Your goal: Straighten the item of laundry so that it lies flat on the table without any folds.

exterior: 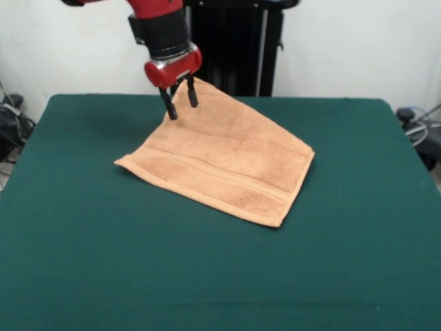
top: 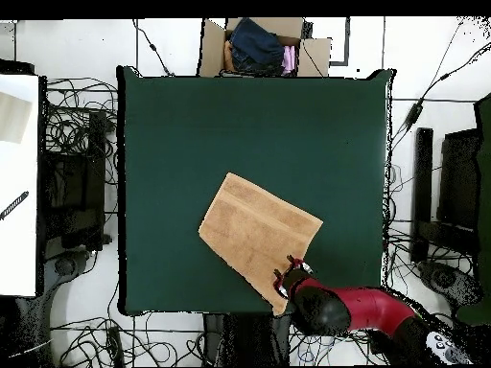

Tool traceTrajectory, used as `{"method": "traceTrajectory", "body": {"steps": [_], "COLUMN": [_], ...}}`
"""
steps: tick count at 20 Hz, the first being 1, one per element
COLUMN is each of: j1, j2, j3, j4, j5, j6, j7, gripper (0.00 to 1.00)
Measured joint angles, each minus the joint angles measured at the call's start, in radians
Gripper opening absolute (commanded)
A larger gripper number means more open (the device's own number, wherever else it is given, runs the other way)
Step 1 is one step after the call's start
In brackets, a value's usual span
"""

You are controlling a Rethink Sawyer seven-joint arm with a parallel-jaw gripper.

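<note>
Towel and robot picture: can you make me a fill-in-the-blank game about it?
1. The towel lies on a table whose top is dark ____.
2. The gripper is at the towel's far ____, the one nearest the robot.
3. The arm just above the gripper is black and ____.
4. In the overhead view, a cardboard ____ of clothes sits beyond the table's top edge.

Missing words: green, corner, red, box

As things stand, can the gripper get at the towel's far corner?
Probably yes: the gripper already sits at that raised corner of the towel, both fingers on the same side of the cloth. Nothing else on the table blocks it.
</note>
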Motion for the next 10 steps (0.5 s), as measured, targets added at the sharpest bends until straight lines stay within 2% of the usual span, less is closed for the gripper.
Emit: {"method": "traceTrajectory", "body": {"steps": [10], "j1": [0.033], "j2": [-0.007], "j3": [-0.052], "j4": [0.001], "j5": [0.000], "j6": [-0.023], "j7": [0.000], "gripper": [1.00]}}
